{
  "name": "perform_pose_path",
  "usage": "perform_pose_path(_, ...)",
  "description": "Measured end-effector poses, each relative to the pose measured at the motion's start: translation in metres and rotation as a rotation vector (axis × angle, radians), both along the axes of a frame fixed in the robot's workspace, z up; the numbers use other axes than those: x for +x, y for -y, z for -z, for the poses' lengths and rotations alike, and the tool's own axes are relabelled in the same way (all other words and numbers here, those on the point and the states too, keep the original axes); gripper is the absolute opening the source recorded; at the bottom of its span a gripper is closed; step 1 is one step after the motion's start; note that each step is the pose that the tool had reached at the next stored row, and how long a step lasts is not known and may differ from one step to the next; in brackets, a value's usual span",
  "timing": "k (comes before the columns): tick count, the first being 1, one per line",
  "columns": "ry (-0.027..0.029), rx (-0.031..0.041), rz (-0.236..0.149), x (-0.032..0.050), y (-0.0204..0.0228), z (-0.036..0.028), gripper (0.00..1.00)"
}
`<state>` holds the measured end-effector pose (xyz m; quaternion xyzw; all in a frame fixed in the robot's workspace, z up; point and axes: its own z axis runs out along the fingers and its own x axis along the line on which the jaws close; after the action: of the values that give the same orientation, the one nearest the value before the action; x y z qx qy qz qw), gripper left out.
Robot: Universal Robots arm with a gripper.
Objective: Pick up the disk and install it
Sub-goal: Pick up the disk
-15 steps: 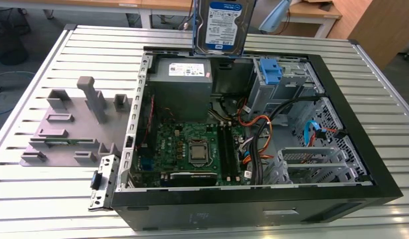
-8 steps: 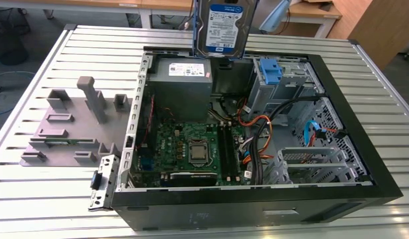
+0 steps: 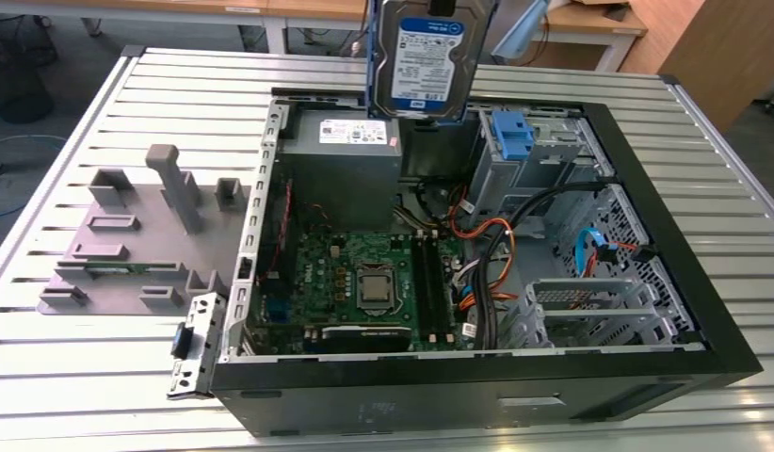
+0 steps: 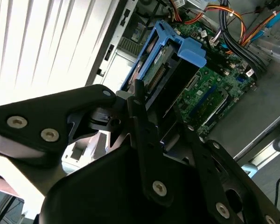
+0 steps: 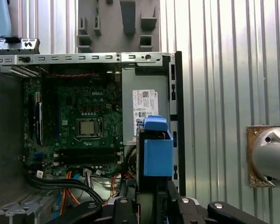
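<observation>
The disk (image 3: 425,56) hangs over the computer case (image 3: 707,311), clamped in the claw (image 5: 154,186). It is probably stiff, dense and fragile, so I'd hold its side edges.

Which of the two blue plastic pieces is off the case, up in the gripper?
The carrier frame on the disk, held above the case; the blue latch sits inside it.

One disk (image 3: 420,58), one computer case (image 3: 462,395)
</observation>
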<state>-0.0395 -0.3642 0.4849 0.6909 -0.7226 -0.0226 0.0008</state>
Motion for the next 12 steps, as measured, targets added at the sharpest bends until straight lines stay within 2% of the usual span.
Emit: perform_pose_path(12, 0.0000, -0.0019, 0.000, 0.0016, 0.0340, 0.0002, 0.35)
